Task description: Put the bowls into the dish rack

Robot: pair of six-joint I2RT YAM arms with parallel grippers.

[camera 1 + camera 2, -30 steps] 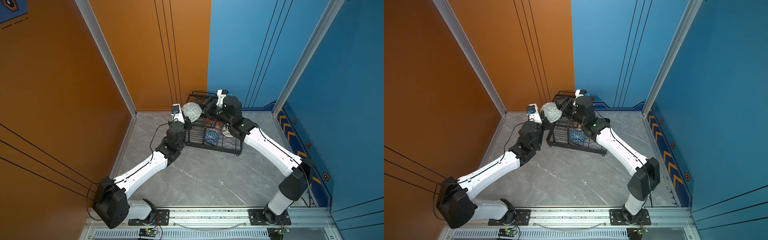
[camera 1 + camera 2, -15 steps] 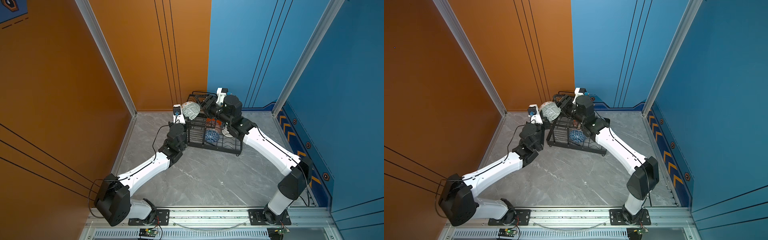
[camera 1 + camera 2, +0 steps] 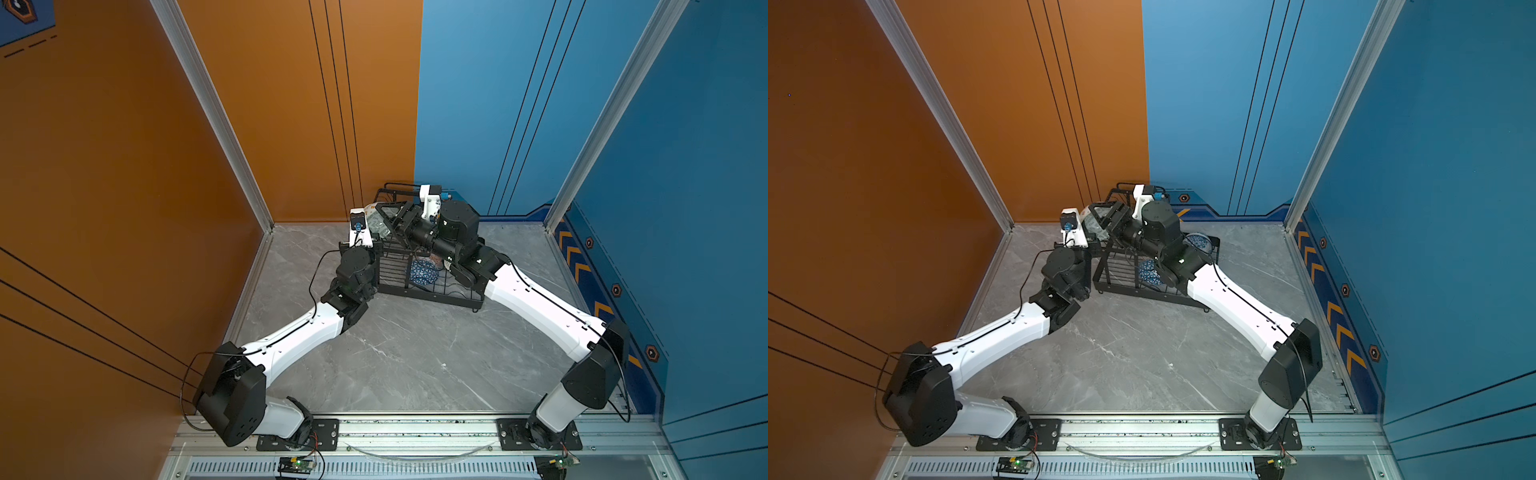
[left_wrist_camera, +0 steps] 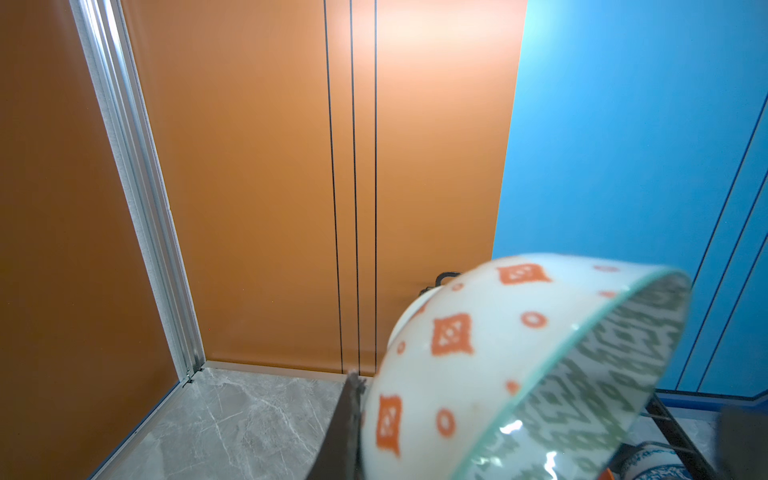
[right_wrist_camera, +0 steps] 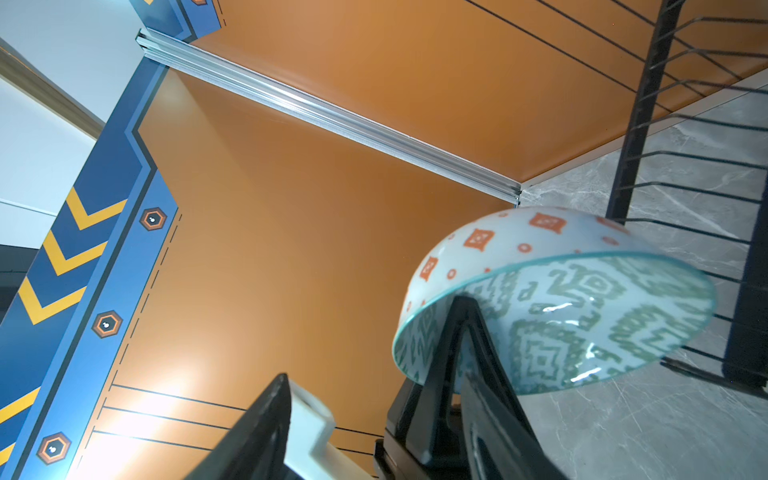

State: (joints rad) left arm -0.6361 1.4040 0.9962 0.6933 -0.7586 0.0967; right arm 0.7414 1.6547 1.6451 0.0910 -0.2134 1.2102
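Top views: patterned bowl (image 3: 374, 222) held aloft at the dish rack's (image 3: 432, 293) left end, pinched by the left gripper (image 3: 374, 235); right gripper (image 3: 388, 220) has moved onto it.
Left wrist: bowl tilted, rim pinched.
Right wrist: spread fingers (image 5: 453, 357), narrowing, straddle the rim; handover apparently beginning, bowl not yet racked.

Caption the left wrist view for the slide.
Left gripper pinches a tilted patterned bowl, dish rack wires just beyond.

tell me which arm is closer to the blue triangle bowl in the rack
Right. The right arm reaches across the dish rack, its wrist just above the blue triangle bowl. The left arm is outside the rack's left end, holding up the orange-white bowl.
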